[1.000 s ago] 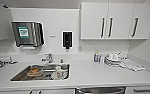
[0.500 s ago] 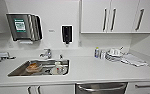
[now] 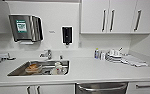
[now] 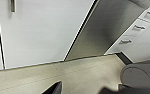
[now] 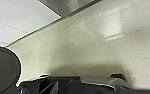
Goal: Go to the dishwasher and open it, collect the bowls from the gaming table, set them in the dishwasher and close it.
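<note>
Where the head view looks down on a kitchenette, the white table (image 3: 96, 71) runs the whole width, with white wall cabinets (image 3: 116, 16) above it at the right. Below the table's front edge, right of centre, sits the dishwasher (image 3: 102, 88) — its steel front and bar handle at the picture's lower edge, door closed. White cabinet doors (image 3: 48, 89) stand to its left and a drawer front (image 3: 143, 87) to its right. A steel sink (image 3: 39, 68) is sunk into the table left of centre, holding dishes, with a tap (image 3: 48, 53) behind it. On the wall hang a steel towel dispenser (image 3: 26, 27) and a black soap dispenser (image 3: 67, 35). Toward the right, stacked plates (image 3: 113, 57) lie beside a cloth (image 3: 133, 60) and a small bottle (image 3: 97, 53). The left wrist view shows the pale floor (image 4: 66, 75), a white door (image 4: 41, 30) and the dishwasher's steel front (image 4: 108, 27). Whether either pincer is apart or together I cannot tell.
</note>
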### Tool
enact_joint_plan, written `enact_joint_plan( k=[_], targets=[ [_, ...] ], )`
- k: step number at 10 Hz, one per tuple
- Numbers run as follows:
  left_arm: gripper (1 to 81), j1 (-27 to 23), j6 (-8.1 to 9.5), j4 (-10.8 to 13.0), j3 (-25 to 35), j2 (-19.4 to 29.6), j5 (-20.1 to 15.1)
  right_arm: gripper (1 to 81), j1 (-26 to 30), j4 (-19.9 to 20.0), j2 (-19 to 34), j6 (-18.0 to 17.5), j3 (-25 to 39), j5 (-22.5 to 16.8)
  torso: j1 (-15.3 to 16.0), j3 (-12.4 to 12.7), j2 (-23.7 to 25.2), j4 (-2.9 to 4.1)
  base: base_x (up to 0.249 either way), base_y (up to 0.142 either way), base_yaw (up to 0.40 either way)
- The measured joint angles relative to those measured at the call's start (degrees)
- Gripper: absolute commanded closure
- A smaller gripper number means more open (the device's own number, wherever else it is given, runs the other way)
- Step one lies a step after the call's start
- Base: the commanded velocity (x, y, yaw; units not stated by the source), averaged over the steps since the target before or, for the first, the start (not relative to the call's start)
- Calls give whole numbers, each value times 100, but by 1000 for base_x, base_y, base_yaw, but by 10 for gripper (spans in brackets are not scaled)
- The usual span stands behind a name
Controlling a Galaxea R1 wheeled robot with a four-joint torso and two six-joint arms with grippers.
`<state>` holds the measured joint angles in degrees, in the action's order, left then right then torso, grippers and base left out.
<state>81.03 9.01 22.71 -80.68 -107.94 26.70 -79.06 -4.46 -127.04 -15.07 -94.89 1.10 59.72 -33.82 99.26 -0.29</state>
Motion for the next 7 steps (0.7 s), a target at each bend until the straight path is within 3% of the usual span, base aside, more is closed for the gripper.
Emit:
enact_joint_plan(
  k=[3, 7],
  targets=[
    [10, -24, 2, -2, -50, -185, -10, 10, 15, 0, 9, -2, 10, -13, 0, 0, 2, 0, 0, 0, 0],
    [10, -35, 2, -2, -68, -168, -11, 10, 358, 41, 400, -69, 589, -61, 0, 0, 5, 0, 0, 0, 0]
  ],
)
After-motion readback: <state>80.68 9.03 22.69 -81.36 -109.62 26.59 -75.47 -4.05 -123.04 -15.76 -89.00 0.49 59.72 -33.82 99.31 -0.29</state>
